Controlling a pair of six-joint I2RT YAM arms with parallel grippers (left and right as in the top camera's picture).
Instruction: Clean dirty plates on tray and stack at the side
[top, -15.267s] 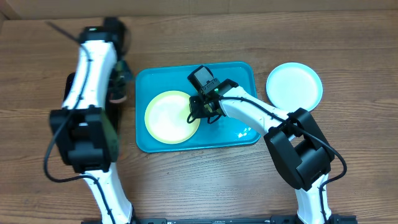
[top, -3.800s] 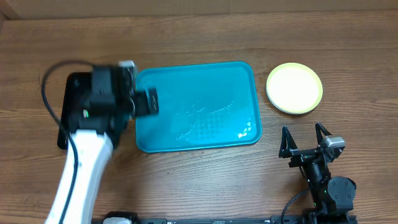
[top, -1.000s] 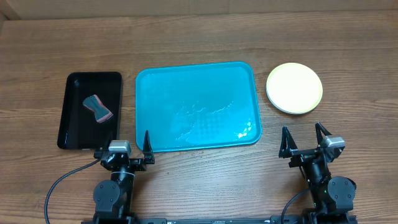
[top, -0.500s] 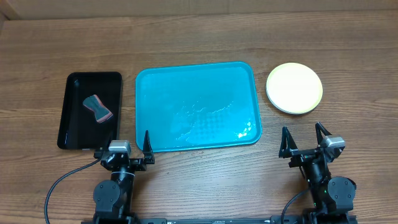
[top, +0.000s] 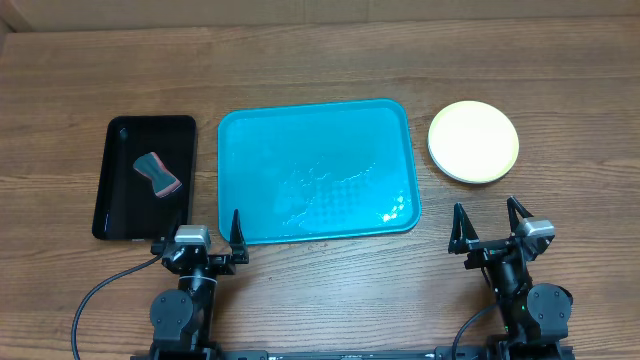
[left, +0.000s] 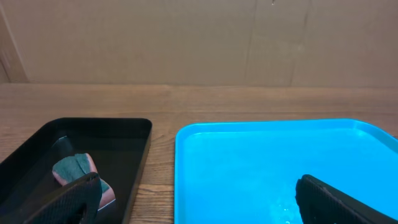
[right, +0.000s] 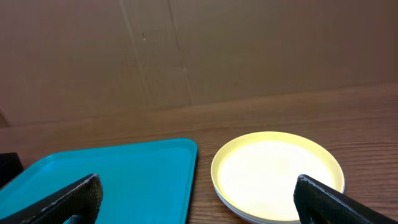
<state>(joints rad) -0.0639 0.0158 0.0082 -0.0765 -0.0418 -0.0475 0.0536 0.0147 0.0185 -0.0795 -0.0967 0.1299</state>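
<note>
- Desk (top: 320, 60): a brown wood-grain surface seen from above. In both wrist views a plain cardboard wall (left: 199, 37) stands behind its far edge.
- Tray (top: 318, 170): a large turquoise rectangle with rounded corners and a raised rim, lying flat at the centre of the desk. Glossy highlights show on its floor near the middle and towards the right front corner.
- Plates (top: 473, 141): stacked on the desk to the right of the tray, close to it but apart from its rim. The top plate is yellow-green with a pale centre. In the right wrist view a paler edge shows beneath it; how many plates lie under it cannot be told.
- Black tray (top: 145, 178): a smaller dark rectangle to the left of the turquoise tray, with a narrow strip of desk between them.
- Sponge (top: 157, 174): a small pad, teal on one face and pinkish on the other, lying inside the black tray near its centre.
- Left claw (top: 197, 232): parked low at the near edge of the desk, just in front of the gap between the two trays. Its fingers are spread wide and hold nothing.
- Right claw (top: 486, 215): parked at the near edge on the right, in front of the plates and apart from them. Its fingers are spread wide and hold nothing.
</note>
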